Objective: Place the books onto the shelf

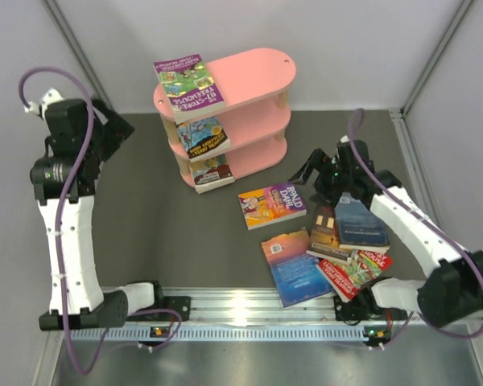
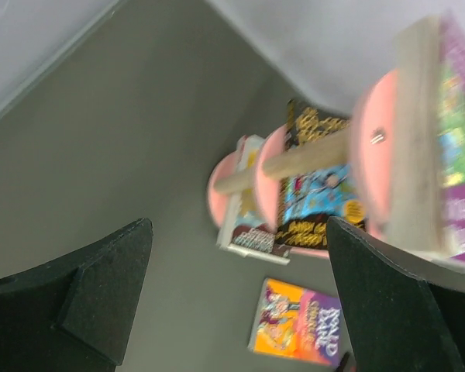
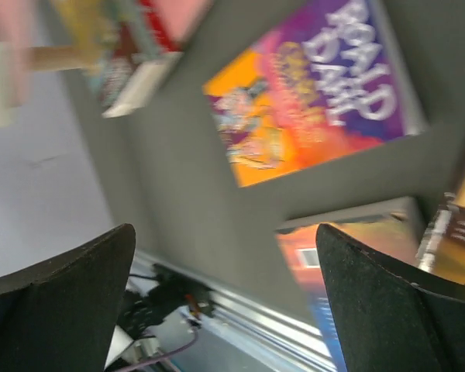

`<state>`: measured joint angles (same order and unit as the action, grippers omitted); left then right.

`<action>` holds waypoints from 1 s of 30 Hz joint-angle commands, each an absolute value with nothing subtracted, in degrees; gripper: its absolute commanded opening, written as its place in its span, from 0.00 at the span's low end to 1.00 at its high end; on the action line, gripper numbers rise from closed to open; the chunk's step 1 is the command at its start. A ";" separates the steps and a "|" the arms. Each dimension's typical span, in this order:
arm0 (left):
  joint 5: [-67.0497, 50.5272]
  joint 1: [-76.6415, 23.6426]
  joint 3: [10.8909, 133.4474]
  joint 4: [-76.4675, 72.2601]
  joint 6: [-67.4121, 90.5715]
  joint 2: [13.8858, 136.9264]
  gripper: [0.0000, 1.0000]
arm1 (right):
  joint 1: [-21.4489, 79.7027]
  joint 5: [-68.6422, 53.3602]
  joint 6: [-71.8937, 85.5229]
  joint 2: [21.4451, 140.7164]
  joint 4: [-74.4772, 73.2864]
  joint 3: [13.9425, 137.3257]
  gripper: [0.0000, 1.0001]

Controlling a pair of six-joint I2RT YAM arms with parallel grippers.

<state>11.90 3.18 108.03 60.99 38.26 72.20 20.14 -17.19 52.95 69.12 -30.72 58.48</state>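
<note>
Three books sit on the shelf (one per tier); about five lie loose on the table. Left claw and right claw both gape empty.

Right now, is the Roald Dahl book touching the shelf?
Apart. The top view shows bare table between the Roald Dahl book and the shelf.

left wrist view: the shelf is motion-blurred, and the purple book on its top board is cut off by the right edge. right wrist view: the orange-and-blue book runs off the bottom edge, its title unreadable. top view: the right arm hides part of the dark blue book beneath it.
</note>
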 commanded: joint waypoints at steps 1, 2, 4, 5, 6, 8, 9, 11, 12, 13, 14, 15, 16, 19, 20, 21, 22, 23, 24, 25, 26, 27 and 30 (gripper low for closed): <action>11.34 3.08 95.15 63.72 39.37 68.57 0.98 | 18.98 -11.43 45.27 75.75 -40.08 60.73 1.00; 9.42 3.16 92.40 63.37 39.37 64.99 0.98 | 18.98 -10.56 45.00 77.24 -40.25 60.73 1.00; 7.57 3.08 87.39 63.02 39.37 61.98 0.98 | 18.72 -7.84 44.39 80.93 -40.08 60.91 1.00; 5.82 3.08 82.93 63.10 39.37 59.27 0.97 | 18.37 -7.39 43.95 82.25 -39.73 61.60 1.00; 4.84 3.08 80.88 63.02 39.29 58.02 0.97 | 17.50 -7.30 43.34 84.88 -38.42 62.13 1.00; 3.61 2.99 75.97 63.46 39.20 54.52 0.96 | 16.35 -7.65 42.89 87.52 -36.92 64.67 1.00; 2.47 2.64 74.63 63.72 39.29 53.45 0.96 | 15.30 -7.56 42.46 90.24 -35.96 65.82 1.00; 1.94 2.29 71.38 64.51 39.11 50.72 0.96 | 14.24 -7.56 42.10 94.37 -34.55 69.86 1.00; 1.76 2.29 70.50 65.03 39.11 50.02 0.96 | 13.89 -7.47 41.93 96.05 -33.67 71.35 1.00; 1.67 2.29 69.27 65.74 39.02 48.88 0.96 | 13.71 -7.64 41.84 97.72 -33.23 74.33 1.00; 1.67 2.20 68.91 66.26 38.85 48.35 0.96 | 13.36 -7.91 41.84 101.30 -32.79 75.83 1.00; 1.76 2.20 68.56 66.62 38.85 48.08 0.96 | 13.27 -8.35 42.10 103.08 -31.74 78.46 1.00; 1.67 2.20 68.47 66.97 38.59 47.73 0.96 | 13.18 -8.70 42.36 104.84 -31.12 79.70 1.00; 1.76 2.29 68.55 68.11 38.41 47.20 0.95 | 13.27 -11.33 43.50 112.39 -29.97 84.89 0.96; 1.93 2.20 68.55 68.64 38.15 47.11 0.95 | 13.53 -11.77 44.20 115.54 -29.88 86.03 0.94; 2.11 2.20 68.82 69.08 38.06 47.11 0.95 | 13.71 -12.04 44.56 116.71 -29.88 87.44 0.91; 2.81 2.20 69.08 69.43 37.71 47.02 0.95 | 13.97 -12.30 45.00 118.63 -29.53 87.71 0.89; 3.25 2.20 69.26 70.04 37.62 47.11 0.95 | 14.24 -12.74 45.61 119.35 -29.18 87.80 0.86; 3.51 2.28 69.61 70.22 37.44 47.20 0.95 | 14.59 -13.27 45.88 119.79 -29.18 87.72 0.80; 4.04 2.29 69.78 70.40 37.27 47.28 0.95 | 15.02 -13.36 46.14 120.14 -28.92 87.54 0.78; 4.22 2.29 69.87 70.40 37.27 47.20 0.95 | 16.16 -13.36 46.32 120.32 -28.83 87.28 0.77; 4.31 2.20 69.79 70.40 37.18 47.37 0.95 | 16.87 -13.53 46.49 120.32 -28.83 86.75 0.75; 4.48 2.29 68.83 69.70 37.44 47.46 0.95 | 20.38 -14.32 47.63 118.92 -27.51 84.74 0.73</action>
